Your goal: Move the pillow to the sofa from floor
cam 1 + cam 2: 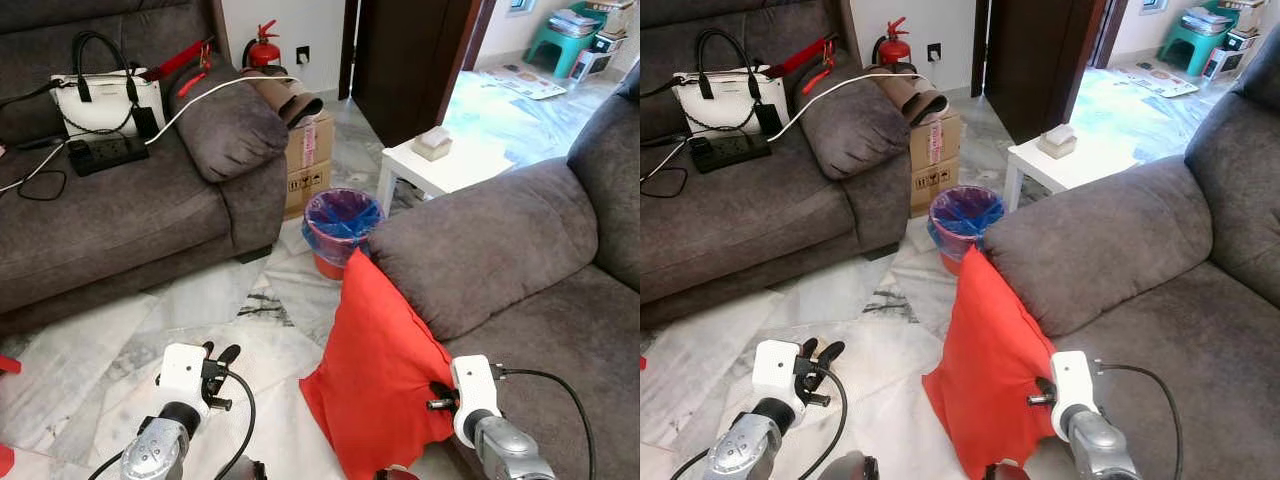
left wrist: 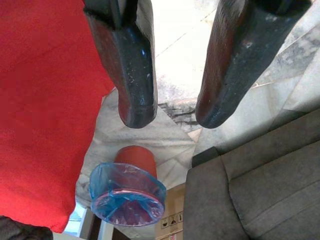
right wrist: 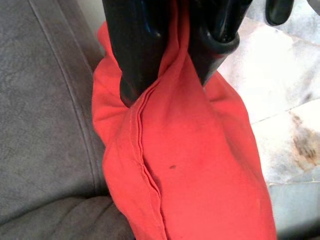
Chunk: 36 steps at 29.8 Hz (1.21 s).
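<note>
Clamped in my right tool [image 3: 170,75], the red pillow [image 1: 375,370] hangs against the sofa [image 1: 520,250] arm with its low corner near the floor [image 1: 270,300], so I judge the carry underway, needing a lift onto the seat beyond, left tool [image 2: 172,107] open, empty.

One red pillow [image 1: 378,372]. Two grey sofas: one on the left [image 1: 120,230], one on the right [image 1: 540,270]. One bin [image 1: 341,228], two cardboard boxes [image 1: 310,160], one fire extinguisher [image 1: 263,48], one white handbag [image 1: 105,100], one power strip [image 1: 108,152], one white side table [image 1: 440,170]. Two grippers: left [image 1: 222,362], right [image 1: 438,398].
</note>
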Tool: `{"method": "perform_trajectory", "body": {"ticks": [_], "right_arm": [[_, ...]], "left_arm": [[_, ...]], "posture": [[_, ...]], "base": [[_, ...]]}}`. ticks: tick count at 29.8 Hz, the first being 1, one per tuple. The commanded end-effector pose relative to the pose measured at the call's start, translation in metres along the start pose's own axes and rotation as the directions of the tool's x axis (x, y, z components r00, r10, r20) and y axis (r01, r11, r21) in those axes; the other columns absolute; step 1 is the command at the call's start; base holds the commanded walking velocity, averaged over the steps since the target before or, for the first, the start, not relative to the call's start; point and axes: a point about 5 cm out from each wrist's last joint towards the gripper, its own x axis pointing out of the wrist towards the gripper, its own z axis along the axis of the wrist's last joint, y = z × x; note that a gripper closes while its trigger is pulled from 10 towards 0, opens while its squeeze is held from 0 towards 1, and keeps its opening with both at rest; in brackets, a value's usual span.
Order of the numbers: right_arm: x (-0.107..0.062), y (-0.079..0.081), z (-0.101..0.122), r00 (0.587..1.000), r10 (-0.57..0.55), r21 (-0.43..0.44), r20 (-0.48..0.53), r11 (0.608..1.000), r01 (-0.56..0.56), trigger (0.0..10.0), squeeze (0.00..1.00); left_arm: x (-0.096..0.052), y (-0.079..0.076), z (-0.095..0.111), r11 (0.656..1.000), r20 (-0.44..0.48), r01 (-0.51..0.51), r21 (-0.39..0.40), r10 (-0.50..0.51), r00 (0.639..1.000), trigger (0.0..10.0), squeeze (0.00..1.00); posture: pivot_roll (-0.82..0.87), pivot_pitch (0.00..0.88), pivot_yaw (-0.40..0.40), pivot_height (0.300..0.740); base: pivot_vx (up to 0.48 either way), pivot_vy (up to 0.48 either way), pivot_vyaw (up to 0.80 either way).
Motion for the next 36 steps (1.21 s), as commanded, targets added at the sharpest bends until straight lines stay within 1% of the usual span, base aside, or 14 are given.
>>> {"method": "perform_trajectory", "body": {"ticks": [1,3,5,11,23,26,27,28,29,30,33,36], "right_arm": [[0.0,0.003,-0.001,1.0,0.003,0.03,0.026,1.0,-0.004,0.0,0.0],[0.0,0.005,-0.002,0.999,0.008,0.044,0.032,0.999,-0.01,0.0,0.0],[-0.001,0.008,-0.005,0.999,0.015,0.04,0.031,0.999,-0.016,0.0,0.0],[-0.001,0.006,-0.006,0.999,0.001,0.058,0.039,0.998,-0.004,0.0,0.0],[-0.001,0.011,-0.004,0.996,0.008,0.134,0.085,0.991,-0.02,0.0,0.0],[0.0,0.017,-0.002,0.994,0.018,0.131,0.104,0.991,-0.032,0.0,0.0],[0.001,0.017,-0.002,0.994,0.015,0.137,0.107,0.99,-0.03,2.2,0.0],[0.001,0.021,0.0,0.992,0.028,0.176,0.127,0.983,-0.05,10.0,0.0],[0.001,0.021,0.0,0.992,0.028,0.176,0.127,0.983,-0.05,10.0,0.0],[0.001,0.022,-0.001,0.991,0.014,0.207,0.133,0.977,-0.042,10.0,0.0],[0.001,0.026,-0.002,0.99,0.016,0.202,0.14,0.978,-0.044,10.0,0.0],[0.001,0.033,0.001,0.978,0.046,0.215,0.204,0.972,-0.091,10.0,0.0]], "left_arm": [[-0.001,0.0,-0.005,1.0,-0.022,0.0,-0.002,0.0,1.0,10.0,0.0],[0.0,0.0,-0.005,1.0,-0.022,-0.001,-0.004,0.001,1.0,10.0,0.0],[0.0,-0.001,-0.005,1.0,-0.023,0.004,-0.004,-0.004,1.0,10.0,0.0],[0.001,-0.001,-0.005,1.0,-0.023,0.008,-0.002,-0.008,1.0,10.0,0.0],[0.001,-0.003,-0.008,1.0,-0.028,0.012,-0.005,-0.012,1.0,10.0,0.0],[0.001,-0.004,-0.008,1.0,-0.029,0.011,-0.007,-0.012,1.0,10.0,0.0],[0.002,-0.004,-0.008,1.0,-0.028,0.011,-0.007,-0.011,1.0,10.0,0.0],[0.002,-0.004,-0.008,1.0,-0.027,0.01,-0.008,-0.01,1.0,10.0,0.0],[0.002,-0.004,-0.008,1.0,-0.027,0.01,-0.008,-0.01,1.0,10.0,0.0],[0.002,-0.004,-0.008,1.0,-0.028,0.011,-0.007,-0.011,1.0,10.0,0.0],[0.003,-0.005,-0.008,1.0,-0.029,0.014,-0.007,-0.015,0.999,10.0,0.0],[0.005,-0.007,-0.007,1.0,-0.023,0.018,-0.009,-0.018,1.0,10.0,0.0]], "posture": [[0.16,0.118,0.01,0.633],[0.16,0.118,0.01,0.633],[0.16,0.114,0.013,0.633],[0.15,0.109,0.013,0.633],[0.13,0.09,0.01,0.633],[0.14,0.087,0.007,0.633],[0.14,0.087,0.007,0.633],[0.14,0.091,0.007,0.633],[0.14,0.091,0.007,0.633],[0.14,0.094,0.007,0.633],[0.13,0.098,0.008,0.633],[0.13,0.098,0.006,0.633]], "base": [[0.0,0.0,0.0],[0.0,0.0,0.0],[0.0,0.0,0.0],[0.0,0.0,0.0],[0.0,0.0,0.0],[0.0,0.0,0.0],[0.0,0.0,0.0],[0.0,0.0,0.0],[0.0,0.0,0.0],[0.0,0.0,0.0],[0.0,0.0,0.0],[0.0,0.0,0.0]]}}
